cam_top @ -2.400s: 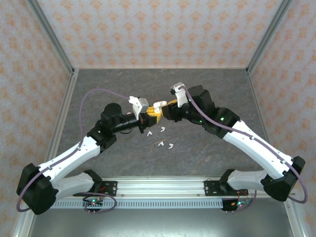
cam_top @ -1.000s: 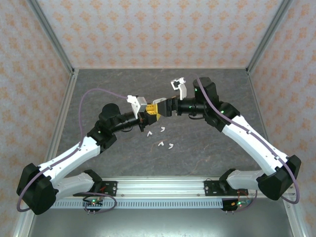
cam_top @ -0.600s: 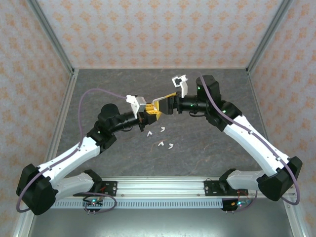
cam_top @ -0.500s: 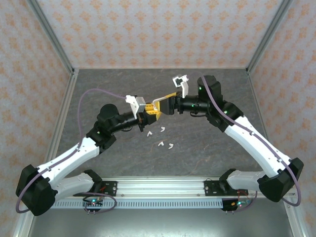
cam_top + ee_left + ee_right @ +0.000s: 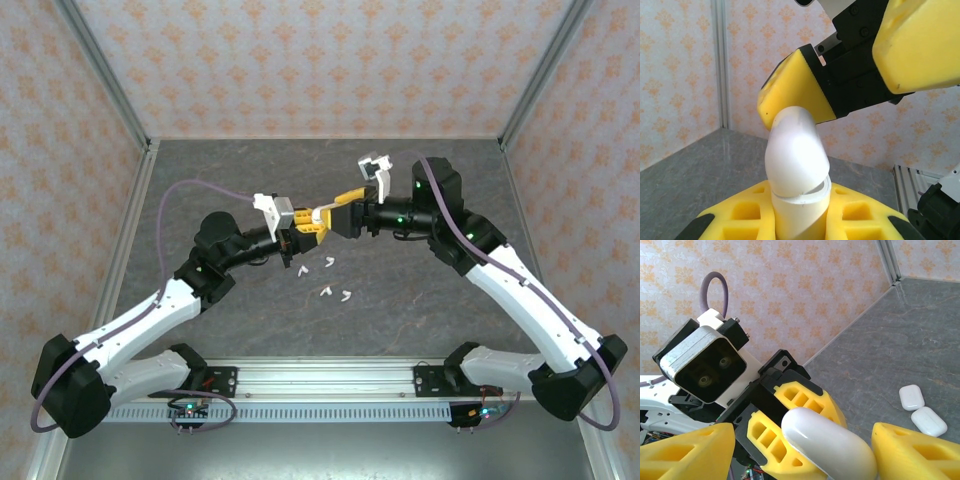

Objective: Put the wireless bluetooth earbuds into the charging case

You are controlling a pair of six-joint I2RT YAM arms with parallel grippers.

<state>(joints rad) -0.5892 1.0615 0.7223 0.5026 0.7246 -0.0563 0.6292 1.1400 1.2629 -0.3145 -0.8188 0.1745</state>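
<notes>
My left gripper (image 5: 303, 230) is shut on the lower half of a white charging case (image 5: 799, 205), held upright above the table. The case's lid (image 5: 796, 150) is tilted and slightly ajar. My right gripper (image 5: 335, 214) is open and straddles that lid (image 5: 832, 447). One of its yellow fingers (image 5: 792, 92) touches the lid's top; the other (image 5: 917, 45) stands apart. Several small white earbuds (image 5: 327, 263) lie loose on the table just below the two grippers. Nothing shows inside the case.
Two more white cases (image 5: 911, 396) (image 5: 929, 421) lie shut side by side on the grey table (image 5: 420, 300). Patterned walls and metal posts (image 5: 115, 110) close in the back and sides. A rail (image 5: 320, 378) runs along the near edge.
The right arm has swung a little to the right and its jaws have widened round the lid. The left gripper has kept its hold on the case and barely moved.
</notes>
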